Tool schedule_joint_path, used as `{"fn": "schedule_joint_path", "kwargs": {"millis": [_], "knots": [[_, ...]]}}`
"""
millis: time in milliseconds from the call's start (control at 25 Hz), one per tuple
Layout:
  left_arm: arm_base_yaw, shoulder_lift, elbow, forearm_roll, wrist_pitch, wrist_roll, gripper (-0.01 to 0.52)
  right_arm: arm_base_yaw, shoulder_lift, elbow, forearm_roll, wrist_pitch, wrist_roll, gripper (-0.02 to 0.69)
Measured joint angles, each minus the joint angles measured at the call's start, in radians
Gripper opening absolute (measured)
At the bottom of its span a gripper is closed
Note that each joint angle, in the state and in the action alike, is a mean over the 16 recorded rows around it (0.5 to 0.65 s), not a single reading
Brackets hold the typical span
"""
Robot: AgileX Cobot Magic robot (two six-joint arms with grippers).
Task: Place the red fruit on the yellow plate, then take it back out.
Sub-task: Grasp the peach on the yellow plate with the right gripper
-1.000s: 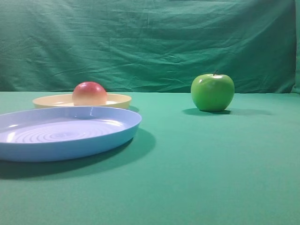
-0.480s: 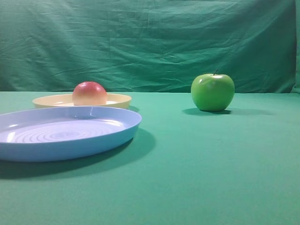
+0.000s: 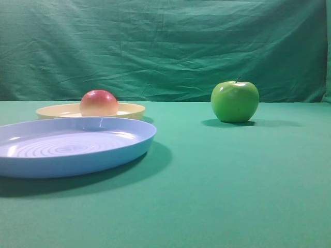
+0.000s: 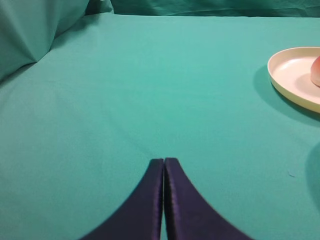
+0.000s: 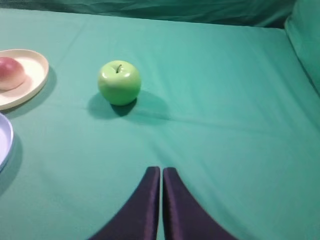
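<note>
Nothing shifted over the last second: red fruit (image 3: 99, 103) sitting on the yellow plate (image 3: 129, 109) as before, behind the blue plate (image 3: 77, 144) and well apart from the green apple (image 3: 235, 101), so first half of the task likely done and the taking out yet to begin. Left claw (image 4: 164, 161) pressed together, empty, low over bare worktop (image 3: 232, 181) beside the yellow plate. Right claw (image 5: 161, 170) likewise pressed together, empty, pointing toward the green apple from well back.

Blue plate (image 3: 77, 150) cut off at left edge, hiding yellow plate's (image 3: 129, 109) near rim, red fruit's (image 3: 98, 103) base
</note>
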Motion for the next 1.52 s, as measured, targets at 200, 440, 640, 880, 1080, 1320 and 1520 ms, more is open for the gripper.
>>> {"fn": "schedule_joint_path", "kwargs": {"millis": [200, 440, 640, 880, 1080, 1320, 1520], "knots": [[0.000, 0.000, 0.000, 0.000, 0.000, -0.001, 0.000, 0.076, 0.184, -0.155, 0.053, 0.064, -0.077, 0.000], [0.000, 0.000, 0.000, 0.000, 0.000, -0.001, 0.000, 0.145, 0.376, -0.256, 0.138, 0.091, -0.137, 0.000], [0.000, 0.000, 0.000, 0.000, 0.000, -0.002, 0.000, 0.171, 0.498, -0.296, 0.206, 0.099, -0.159, 0.000], [0.000, 0.000, 0.000, 0.000, 0.000, -0.002, 0.000, 0.174, 0.593, -0.316, 0.273, 0.084, -0.205, 0.000], [0.000, 0.000, 0.000, 0.000, 0.000, -0.002, 0.000, 0.174, 0.677, -0.364, 0.295, 0.079, -0.259, 0.000], [0.000, 0.000, 0.000, 0.000, 0.000, -0.002, 0.000, 0.176, 0.848, -0.526, 0.291, 0.133, -0.325, 0.000], [0.000, 0.000, 0.000, 0.000, 0.000, -0.002, 0.000, 0.194, 1.053, -0.746, 0.261, 0.205, -0.355, 0.000]]}}
